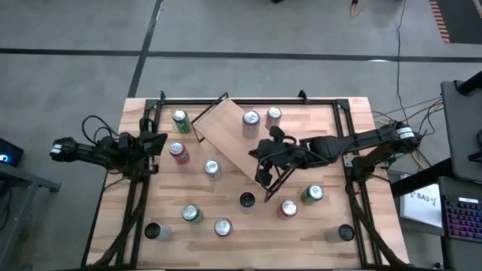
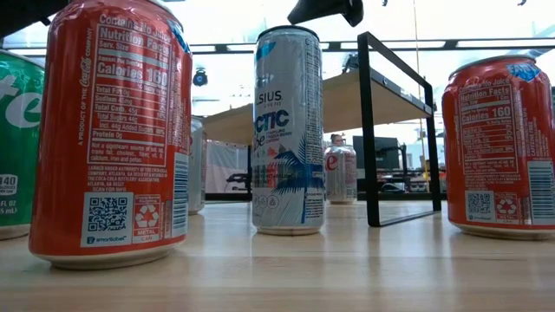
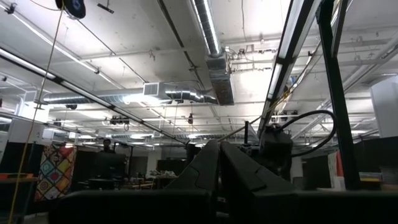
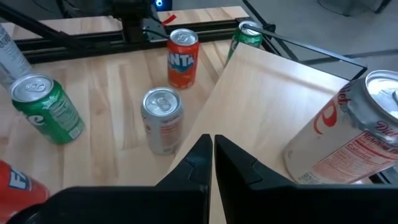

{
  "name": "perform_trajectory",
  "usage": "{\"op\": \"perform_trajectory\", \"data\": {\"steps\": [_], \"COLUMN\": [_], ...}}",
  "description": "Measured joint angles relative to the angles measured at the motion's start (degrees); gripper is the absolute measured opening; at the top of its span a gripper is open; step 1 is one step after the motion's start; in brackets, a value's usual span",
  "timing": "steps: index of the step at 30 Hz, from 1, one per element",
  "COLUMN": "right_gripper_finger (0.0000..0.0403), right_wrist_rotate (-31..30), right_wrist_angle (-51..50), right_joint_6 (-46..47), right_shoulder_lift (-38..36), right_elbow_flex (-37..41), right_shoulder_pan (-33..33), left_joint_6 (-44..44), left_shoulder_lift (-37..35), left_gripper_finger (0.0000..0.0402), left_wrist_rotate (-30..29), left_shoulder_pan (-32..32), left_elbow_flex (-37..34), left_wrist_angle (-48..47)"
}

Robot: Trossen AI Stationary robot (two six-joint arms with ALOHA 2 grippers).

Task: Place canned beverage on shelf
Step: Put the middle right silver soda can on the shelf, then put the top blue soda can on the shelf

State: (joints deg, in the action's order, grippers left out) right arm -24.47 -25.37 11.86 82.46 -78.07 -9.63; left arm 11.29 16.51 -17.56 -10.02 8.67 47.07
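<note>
The shelf, a light-wood board with thin black end frames, stands slantwise at the table's far middle. It also shows in the right wrist view and the low view. One silver can stands upright on it, another on the table behind it; the nearer one shows in the right wrist view. My right gripper hovers over the board's near-right part, shut and empty. My left gripper waits shut at the table's left edge, tipped up toward the ceiling.
Several cans stand on the table: a green can, an orange can and a silver can left of the shelf. More cans stand near the front, among them a green can and red cans. Black rails edge the tabletop.
</note>
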Motion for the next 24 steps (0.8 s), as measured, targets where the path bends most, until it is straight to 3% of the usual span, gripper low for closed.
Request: {"op": "perform_trajectory", "data": {"steps": [10,20,24], "right_gripper_finger": [0.0009,0.0009,0.0009], "right_wrist_rotate": [0.0,0.1,-0.2], "right_wrist_angle": [2.1,30.3,33.6], "right_joint_6": [-1.0,-18.0,-22.0], "right_shoulder_lift": [0.0,0.0,0.0], "right_elbow_flex": [0.7,0.7,0.6], "right_shoulder_pan": [0.0,0.5,0.5], "left_joint_6": [0.0,3.1,3.1], "left_shoulder_lift": [0.0,0.0,0.1], "left_gripper_finger": [0.0000,0.0000,0.0000], "left_wrist_rotate": [0.0,0.0,0.0], "left_shoulder_pan": [0.0,0.0,0.0], "left_elbow_flex": [0.0,0.0,0.0], "left_wrist_angle": [0.0,0.7,0.4]}}
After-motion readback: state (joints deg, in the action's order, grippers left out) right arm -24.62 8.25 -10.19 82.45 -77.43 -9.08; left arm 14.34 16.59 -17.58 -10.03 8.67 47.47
